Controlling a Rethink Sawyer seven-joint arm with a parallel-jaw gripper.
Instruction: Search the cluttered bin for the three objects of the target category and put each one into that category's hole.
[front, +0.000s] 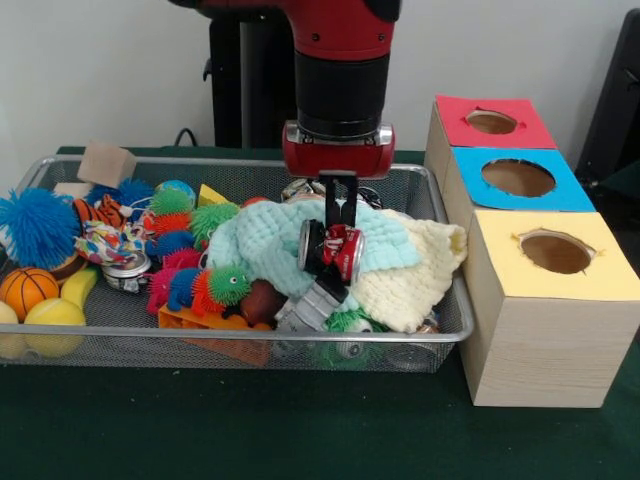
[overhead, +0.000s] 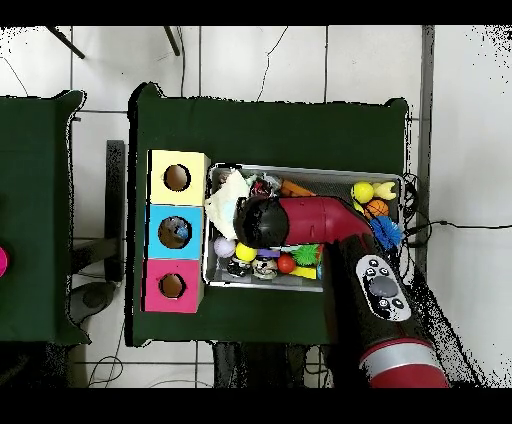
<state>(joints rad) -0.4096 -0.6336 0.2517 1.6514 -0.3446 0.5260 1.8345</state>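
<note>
The cluttered bin (front: 250, 338) is a silver wire mesh basket on the green table, left of the boxes; it also shows in the overhead view (overhead: 300, 168). My gripper (front: 338, 245) hangs over the bin's right half, shut on a crushed red can (front: 336, 252) with a silver end, just above a pale green cloth (front: 265, 240). The hole (front: 518, 177) in the blue paper top is to the right of the gripper, on the middle box. In the overhead view the arm's wrist (overhead: 258, 222) hides the gripper, and the blue-topped hole (overhead: 176, 231) lies to its left.
A red-topped hole (front: 491, 121) is behind the blue one and a yellow-topped hole (front: 555, 252) in front. The bin holds a cream cloth (front: 415, 275), spiky toys (front: 35, 225), balls (front: 27, 290), a wooden block (front: 106, 163) and other clutter.
</note>
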